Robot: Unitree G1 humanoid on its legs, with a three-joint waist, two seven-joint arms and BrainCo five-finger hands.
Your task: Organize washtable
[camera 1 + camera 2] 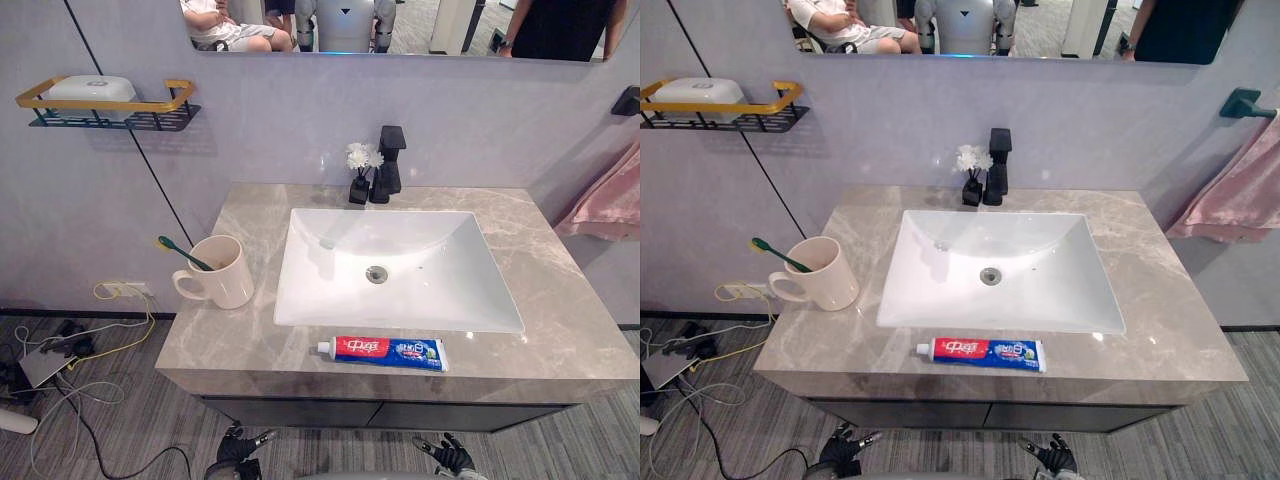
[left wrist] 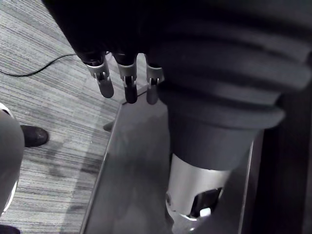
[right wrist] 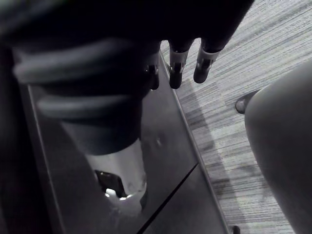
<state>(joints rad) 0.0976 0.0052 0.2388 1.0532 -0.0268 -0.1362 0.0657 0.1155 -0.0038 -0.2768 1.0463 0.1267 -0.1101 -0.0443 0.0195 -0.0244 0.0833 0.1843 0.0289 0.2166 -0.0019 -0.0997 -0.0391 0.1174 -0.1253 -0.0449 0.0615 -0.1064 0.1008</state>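
Washtable, start-of-job look.

- Sink point(image 1: 400, 300): white basin set in the grey marble counter point(image 1: 565, 330); we take it as our landmark. The bowl is bare apart from its drain.
- Toothpaste tube point(image 1: 383, 351): lies flat on the counter strip just in front of the sink, cap end pointing left, parallel to the sink's front rim. It is loose, and nothing touches it.
- Mug point(image 1: 222, 272): cream, upright on the counter to the left of the sink, handle turned away from the sink. A green toothbrush point(image 1: 183, 253) stands tilted inside it, with its head leaning out away from the sink.
- Behind the sink: black faucet point(image 1: 388, 163), with a small dark vase point(image 1: 360, 185) of white flowers just beside it.
- On the wall up and left of the sink: a gold-rimmed shelf point(image 1: 178, 92) carrying a white soap box point(image 1: 92, 90). A pink towel point(image 1: 610, 200) hangs on the wall to the right of the sink.
- Left hand point(image 2: 127, 80): low, below the counter's front edge, fingers hanging loose and nearly straight, nothing in it.
- Right hand point(image 3: 202, 63): likewise low in front of the cabinet, fingers relaxed, empty.

Our reading is that no tidying has begun. The toothbrush already sits in the mug; the tube looks like the one stray item, probably bound for the mug, so the whole reach, grasp and placement remain.
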